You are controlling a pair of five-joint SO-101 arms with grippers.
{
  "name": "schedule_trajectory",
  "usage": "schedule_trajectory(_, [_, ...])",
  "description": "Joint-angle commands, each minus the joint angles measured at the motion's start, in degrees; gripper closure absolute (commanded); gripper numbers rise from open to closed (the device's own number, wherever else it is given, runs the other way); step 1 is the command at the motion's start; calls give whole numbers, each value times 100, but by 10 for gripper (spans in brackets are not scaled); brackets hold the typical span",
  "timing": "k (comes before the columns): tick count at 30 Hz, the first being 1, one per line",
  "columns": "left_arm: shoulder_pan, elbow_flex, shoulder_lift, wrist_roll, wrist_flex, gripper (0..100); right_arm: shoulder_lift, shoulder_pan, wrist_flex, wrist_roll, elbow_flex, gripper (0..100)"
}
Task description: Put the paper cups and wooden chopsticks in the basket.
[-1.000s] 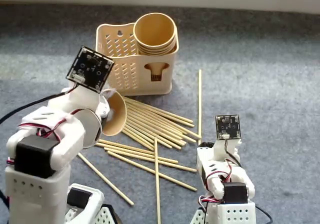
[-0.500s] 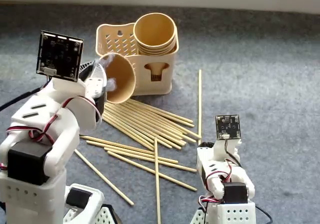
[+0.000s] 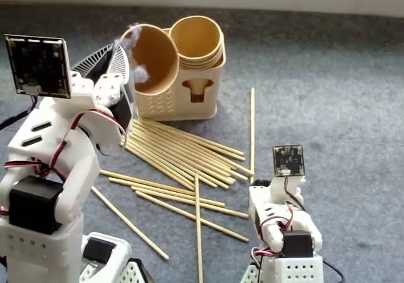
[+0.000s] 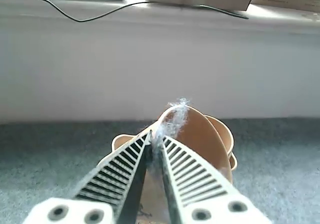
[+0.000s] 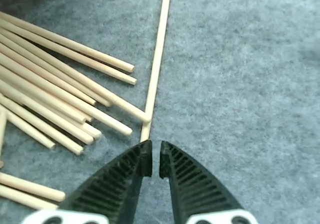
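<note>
Pinching one cup (image 3: 153,57) near one basket (image 3: 211,104)

- Left arm (image 3: 57,163): stands at the near left, raised high and stretched toward the far side, upper link steep.
- Left wrist: its camera board (image 3: 38,65) sits upright at the top of the arm.
- Left gripper (image 3: 125,50): held well above the surface and pointing far-right, with its ribbed jaws clamped on the rim of a paper cup (image 3: 151,59). The left wrist view shows the tips (image 4: 154,140) pressed together on that rim.
- Right arm (image 3: 284,226): stands at the near right, folded low and compact.
- Right gripper (image 5: 151,160): points downward, jaws drawn together to a thin slit, nothing between them.
</note>
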Motion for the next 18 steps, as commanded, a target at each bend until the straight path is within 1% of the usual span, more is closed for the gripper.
schedule_trajectory(1, [-22, -171, 48, 53, -316, 995, -31, 48, -145, -44, 593, 957])
schedule_trajectory(3, [22, -92, 48, 53, -510, 995, -31, 48, -145, -44, 593, 957])
schedule_trajectory(5, [224, 75, 48, 53, -835, 995, -31, 48, -145, -44, 593, 957])
schedule_trajectory(10, [541, 655, 48, 53, -1908, 995, -31, 48, -145, -44, 593, 957])
schedule_trajectory(15, [602, 1174, 48, 53, -2919, 995, -31, 48, -145, -44, 593, 957])
schedule_trajectory(18, [769, 1455, 48, 53, -3446, 995, -31, 48, -145, -44, 593, 957])
